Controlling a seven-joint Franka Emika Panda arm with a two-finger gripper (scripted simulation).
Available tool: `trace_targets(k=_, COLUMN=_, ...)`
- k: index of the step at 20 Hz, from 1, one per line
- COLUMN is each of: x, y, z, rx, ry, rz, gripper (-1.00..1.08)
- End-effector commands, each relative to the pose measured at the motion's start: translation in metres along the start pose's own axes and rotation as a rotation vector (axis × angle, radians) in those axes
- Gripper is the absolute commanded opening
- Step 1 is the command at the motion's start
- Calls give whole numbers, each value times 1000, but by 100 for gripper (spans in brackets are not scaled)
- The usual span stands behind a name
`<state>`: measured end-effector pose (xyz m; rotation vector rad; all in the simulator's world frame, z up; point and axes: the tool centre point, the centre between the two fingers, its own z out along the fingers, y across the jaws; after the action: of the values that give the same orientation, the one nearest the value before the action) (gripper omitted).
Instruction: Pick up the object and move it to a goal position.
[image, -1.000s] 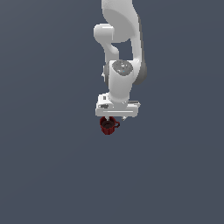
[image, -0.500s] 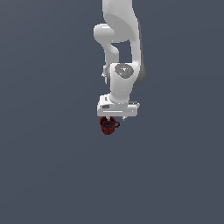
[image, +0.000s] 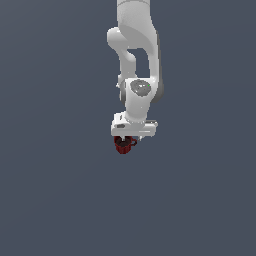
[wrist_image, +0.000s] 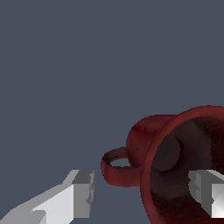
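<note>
The small dark red mug (image: 123, 145) sits directly under the white arm's hand in the exterior view. In the wrist view the mug (wrist_image: 153, 135) shows its dark inside and its side handle (wrist_image: 117, 169). My gripper (wrist_image: 144, 194) is open and straddles the mug's wall. One fingertip (wrist_image: 208, 192) is inside the mug's mouth. The other fingertip (wrist_image: 83, 192) is outside, past the handle, with a gap to it. Neither fingertip visibly presses the mug. In the exterior view the gripper (image: 126, 140) is at the mug's top and its fingers are mostly hidden.
A plain dark grey surface (image: 60, 200) fills both views. No other objects, containers or edges show. The white arm (image: 137, 60) rises from the hand toward the top of the exterior view.
</note>
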<state>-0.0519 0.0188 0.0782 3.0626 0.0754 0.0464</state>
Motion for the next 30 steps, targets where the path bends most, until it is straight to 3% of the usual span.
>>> trace_targets(k=1, x=0, y=0, z=5, rx=0, ry=1, rz=0, gripper=68)
trace_targets(k=2, x=0, y=0, z=5, rx=0, ry=1, rz=0, gripper=68)
trace_targets(k=3, x=0, y=0, z=5, rx=0, ry=1, rz=0, gripper=-100)
trace_targets(k=18, x=0, y=-5, z=-2, rx=1, ry=3, rz=-3, gripper=-100)
trace_targets(k=30, x=-4, y=-43, z=-76, rx=0, ry=3, rz=-3, gripper=-100)
